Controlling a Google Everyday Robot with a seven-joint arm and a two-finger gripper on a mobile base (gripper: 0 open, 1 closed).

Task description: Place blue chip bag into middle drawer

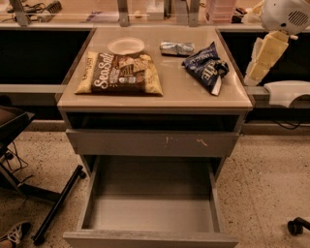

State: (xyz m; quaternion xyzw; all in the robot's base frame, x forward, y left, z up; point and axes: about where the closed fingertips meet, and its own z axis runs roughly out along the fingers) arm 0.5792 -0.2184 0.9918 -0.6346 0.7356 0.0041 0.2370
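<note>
The blue chip bag (204, 66) lies on the right side of the cabinet top (174, 94), dark navy with white lettering and its white seam toward the front. The middle drawer (88, 198) is pulled out wide open below, and its grey floor is bare. My gripper (259, 60) hangs from the white arm (286, 14) at the upper right. It is beyond the cabinet's right edge, to the right of the bag and apart from it, and holds nothing.
A brown-and-yellow Sea Salt bag (121, 73), a white plate (126, 45) and a silver foil packet (177, 48) share the top. A shut drawer front with pale scratches (150, 143) sits above the open one. A chair base (29, 189) stands at the left.
</note>
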